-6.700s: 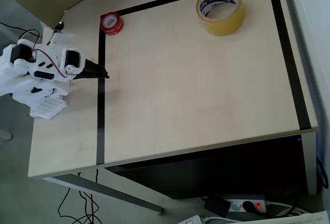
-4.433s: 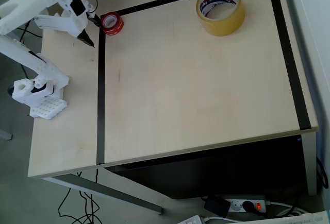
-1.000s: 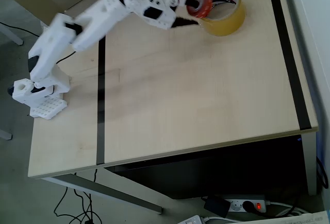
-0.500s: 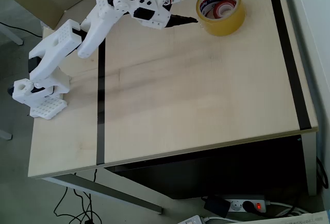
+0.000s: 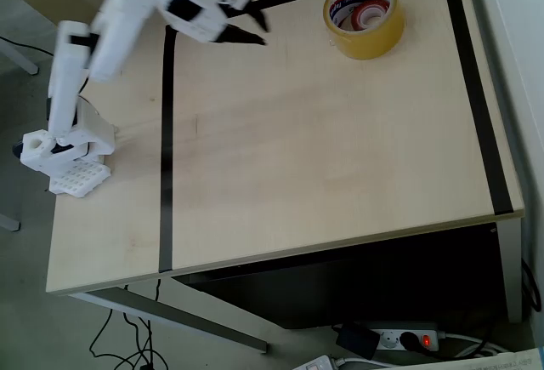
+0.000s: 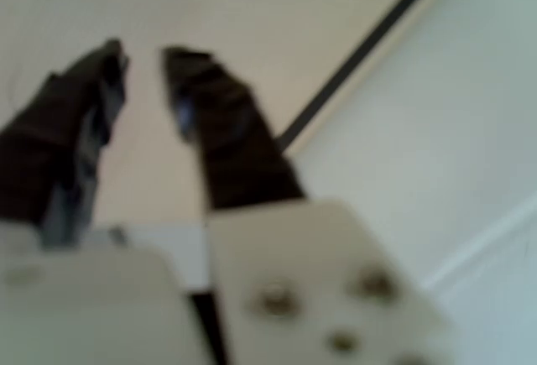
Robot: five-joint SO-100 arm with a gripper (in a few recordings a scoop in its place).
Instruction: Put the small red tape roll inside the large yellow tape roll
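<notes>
Overhead view: a large, wide ring of translucent yellow packing tape (image 5: 364, 16) sits near the far right corner of a pale wooden table (image 5: 323, 149) edged with black tape lines (image 5: 167, 149). A small red-orange tape ring (image 5: 371, 14) lies inside its white, lettered core. Well to the left of the yellow ring, the white plastic arm's black two-finger gripper (image 5: 257, 31) hangs over bare tabletop, jaws parted and empty. In the blurred wrist view the dark fingers (image 6: 214, 113) show a narrow gap between them.
</notes>
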